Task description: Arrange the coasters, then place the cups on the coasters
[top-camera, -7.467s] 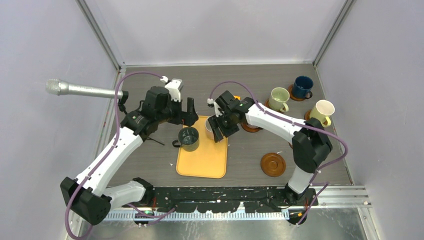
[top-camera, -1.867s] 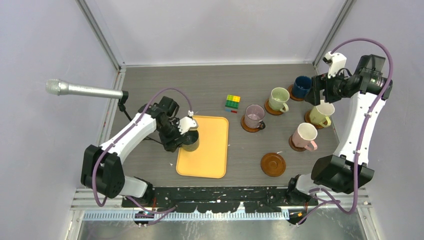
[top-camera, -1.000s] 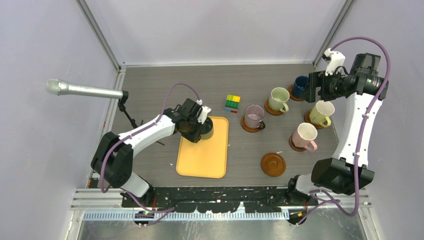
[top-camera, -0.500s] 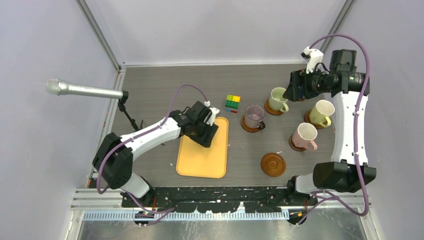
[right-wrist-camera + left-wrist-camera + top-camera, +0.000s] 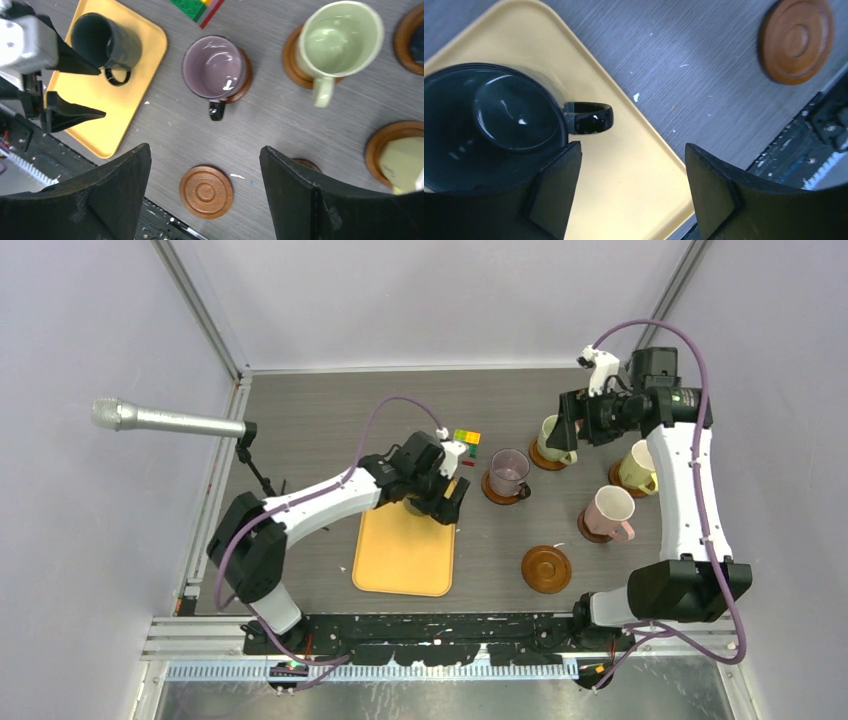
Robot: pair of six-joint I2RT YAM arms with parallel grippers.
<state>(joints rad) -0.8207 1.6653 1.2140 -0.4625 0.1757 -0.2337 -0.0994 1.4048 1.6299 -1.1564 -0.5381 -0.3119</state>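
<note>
Grey wood-grain bench [image 5: 300,430] between pale walls; microphone [image 5: 150,418] on a stand at its left edge.

Yellow tray [image 5: 120,105]: lies left of centre. Overhead, the left arm covers its far right corner.

Dark green mug [image 5: 494,120]: upright on that corner of the tray, nearly all hidden overhead. Its rim passes behind one finger of the left pincer [image 5: 631,150], and its handle sticks out just beyond that fingertip.

Left pincer: spread, with only bare tray between its fingers, gripping nothing.

Right pincer [image 5: 205,150]: spread wide and empty, raised over the bench's right side.

Mauve mug [image 5: 215,65], light green mug [image 5: 340,35], pale yellow mug [image 5: 643,462], pink mug [image 5: 607,508]: each stands on one of the occupied coasters [image 5: 291,65].

Empty coaster [image 5: 206,191]: alone near the front edge, apart from the tray.

Sixth coaster [image 5: 406,30]: cut by the frame edge, its load too cropped to name. Overhead, the right arm covers it.

Cube [image 5: 468,436]: multicoloured, partly behind the left arm.
</note>
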